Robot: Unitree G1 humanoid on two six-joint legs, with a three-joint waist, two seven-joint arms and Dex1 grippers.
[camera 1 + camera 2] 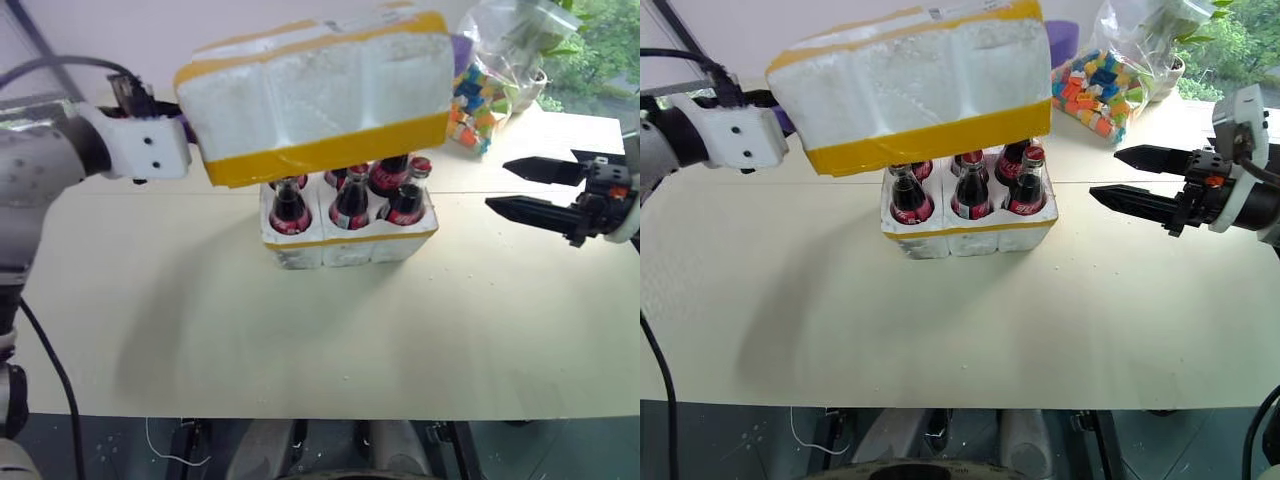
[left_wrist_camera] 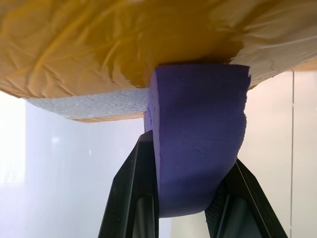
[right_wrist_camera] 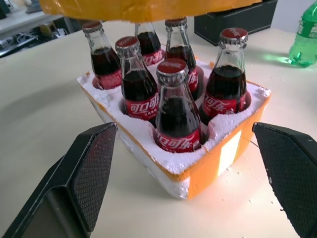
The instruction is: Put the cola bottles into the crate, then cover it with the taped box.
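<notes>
The taped box (image 1: 320,100), white styrofoam with yellow tape bands, hangs tilted just above the crate (image 1: 350,243). My left gripper (image 2: 193,153) is shut on a purple handle (image 2: 198,124) at the box's left end. The crate is a white styrofoam tray with a yellow band, standing mid-table. Several cola bottles (image 3: 176,114) with red caps and red labels stand upright in its wells. The box hides the tops of the rear ones from the head views. To the right of the crate my right gripper (image 1: 1112,176) is open, pointing at it with nothing between its fingers (image 3: 84,178).
A clear bag of colourful blocks (image 1: 482,85) lies at the back right of the table (image 1: 200,320). Beyond the crate, the right wrist view shows a black tissue box (image 3: 233,20) and a green plastic bottle (image 3: 307,39). The table's front edge runs close below.
</notes>
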